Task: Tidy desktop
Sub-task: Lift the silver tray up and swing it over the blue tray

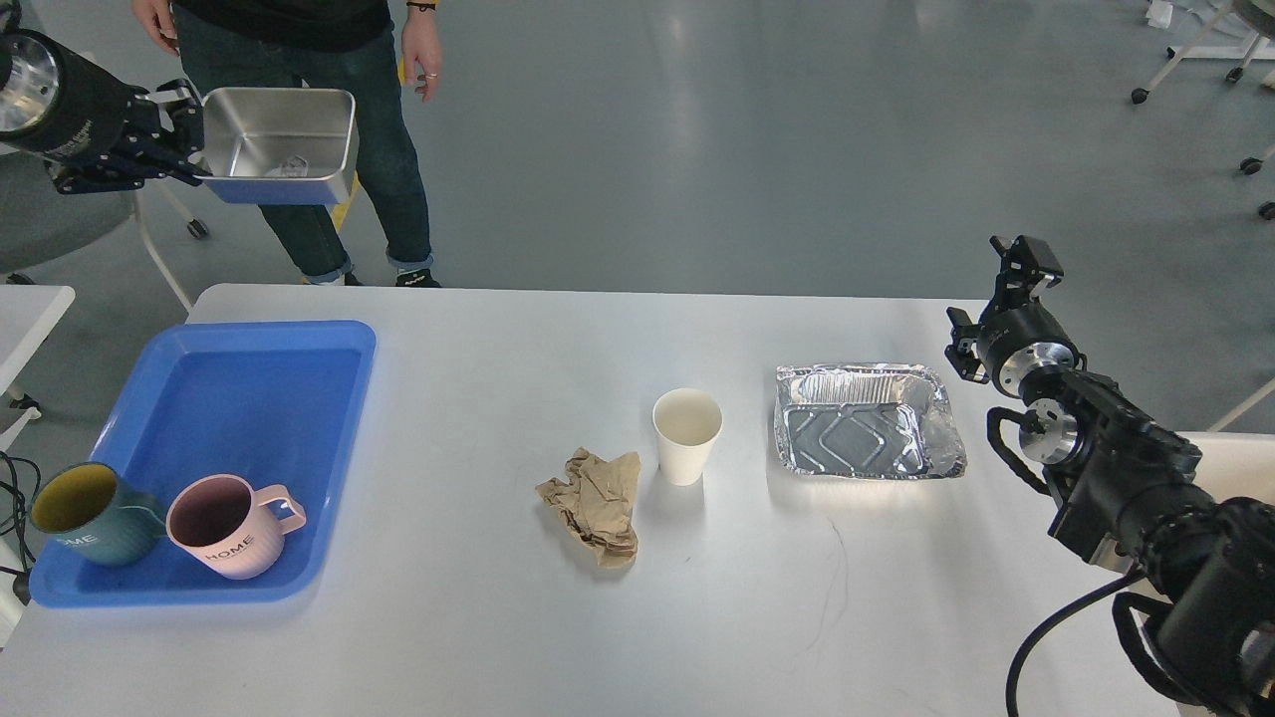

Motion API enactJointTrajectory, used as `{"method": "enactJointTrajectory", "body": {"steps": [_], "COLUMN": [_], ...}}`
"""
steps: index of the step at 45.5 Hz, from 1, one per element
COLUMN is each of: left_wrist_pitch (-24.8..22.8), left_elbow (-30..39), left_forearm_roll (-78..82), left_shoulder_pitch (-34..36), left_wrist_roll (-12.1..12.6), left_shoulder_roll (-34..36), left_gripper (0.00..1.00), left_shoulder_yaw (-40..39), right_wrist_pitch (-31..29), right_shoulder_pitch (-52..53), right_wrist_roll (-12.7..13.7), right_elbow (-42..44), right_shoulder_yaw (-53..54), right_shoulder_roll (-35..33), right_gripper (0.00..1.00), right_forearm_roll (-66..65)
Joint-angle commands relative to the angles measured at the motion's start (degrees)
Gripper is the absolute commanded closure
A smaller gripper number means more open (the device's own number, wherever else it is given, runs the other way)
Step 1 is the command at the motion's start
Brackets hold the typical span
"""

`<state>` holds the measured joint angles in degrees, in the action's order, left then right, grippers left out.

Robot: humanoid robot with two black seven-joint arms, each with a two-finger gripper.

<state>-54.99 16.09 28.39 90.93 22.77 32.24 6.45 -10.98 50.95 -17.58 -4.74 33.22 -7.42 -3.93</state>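
the left claw (189,134) grips a steel pan (282,142) by its rim, high above the blue tray (351,344); it could slip. right claw (1016,261) state unclear.

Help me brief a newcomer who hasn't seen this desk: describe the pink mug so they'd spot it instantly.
Find the blue tray at the left end of the desktop. Two mugs stand at its near edge; the pink mug is the right one, lettered HOME, handle pointing right. Its neighbour, the green mug, is dark teal with a yellow inside.
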Motion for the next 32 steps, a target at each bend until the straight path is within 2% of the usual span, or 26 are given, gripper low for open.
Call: {"method": "enactJointTrajectory", "body": {"steps": [1, 13, 23, 32], "left_wrist_pitch": [-0.01, -0.01, 6.91, 12.01], "left_elbow": [0.0, -0.09, -0.09, -0.09], "left_forearm_roll": [0.09, 0.44, -0.44, -1.76], "left_shoulder_pitch": [1.79, -0.84, -8.49, -15.69], "left_wrist_roll": [0.08, -0.01, -1.06, -1.15], "left_shoulder_roll": [3.53, 4.41, 4.24, 4.15], "left_gripper": [1.0, 1.0, 1.0, 1.0], "left_shoulder_yaw": [-0.03, -0.03, -0.73, -4.69], "right_wrist_pitch": [0.0, 0.0, 0.0, 0.44], "right_shoulder_pitch": [0.11, 0.55, 0.64, 0.55], "right_wrist_roll": [0.0, 0.0, 0.09, 0.09], "right_elbow": [-0.09, -0.09, -0.09, -0.09], "right_shoulder_yaw": [0.0, 0.0, -0.09, -0.09], "right_shoulder_roll": [-0.4, -0.4, -0.4, -0.31], "right_gripper": [0.0, 0.0, 0.0, 0.0], "right_forearm_roll": [-0.02, -0.02, -0.11, -0.46]}}
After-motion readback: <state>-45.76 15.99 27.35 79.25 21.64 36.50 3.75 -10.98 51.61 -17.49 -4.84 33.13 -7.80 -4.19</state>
